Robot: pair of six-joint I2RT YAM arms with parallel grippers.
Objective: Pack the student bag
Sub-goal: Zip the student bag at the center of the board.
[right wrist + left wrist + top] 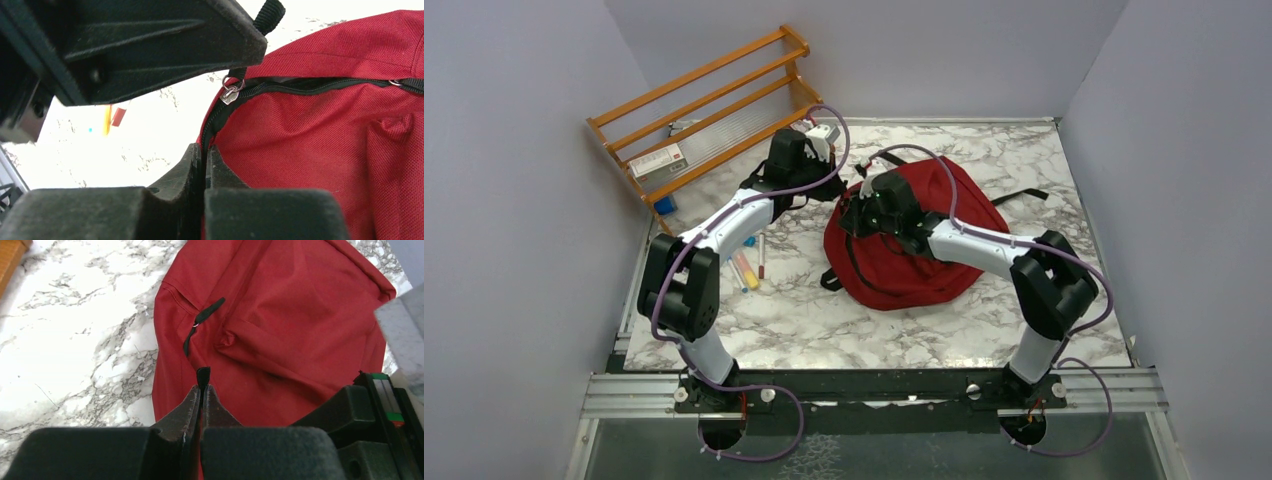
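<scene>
1. While pens [745, 268] lie loose at the left of the surface [824, 330], the bag [904, 285] lies flat at its middle. Its zip looks largely closed, so packing seems hardly begun.
2. Left end effector [201, 389] is clenched on the black pull tab [203, 374]. A slanted tug could slip the thin tab free or jam the slider [230, 94].
3. Right end effector [205, 151] is pinched shut, seemingly on the bag's zip edge. A weak hold there would let the soft bag drag along instead of unzipping.
</scene>
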